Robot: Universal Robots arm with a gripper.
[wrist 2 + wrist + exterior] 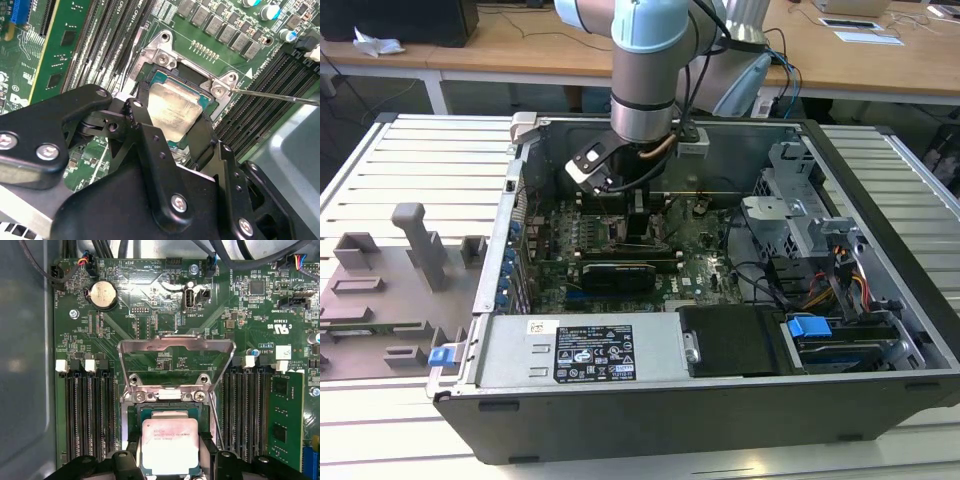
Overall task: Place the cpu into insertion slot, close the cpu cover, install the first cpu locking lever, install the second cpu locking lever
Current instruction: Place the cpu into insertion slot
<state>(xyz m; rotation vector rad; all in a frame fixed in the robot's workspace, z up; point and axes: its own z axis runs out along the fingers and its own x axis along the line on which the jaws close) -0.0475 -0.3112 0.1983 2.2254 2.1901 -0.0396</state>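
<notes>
The cpu, a small square chip with a silver-grey top, sits between my black fingers, which press on its two sides. My gripper is shut on it, just over the insertion slot; whether the chip rests in the slot I cannot tell. In the second wrist view the cpu shows above the slot's silvery rim, with my gripper around it. The cpu cover stands swung open past the slot. A thin locking lever sticks out free. The arm reaches down into the case.
Long black memory slots flank the socket on both sides. A coin battery and cables lie beyond the cover. A black expansion card, the power supply and a drive cage crowd the open case.
</notes>
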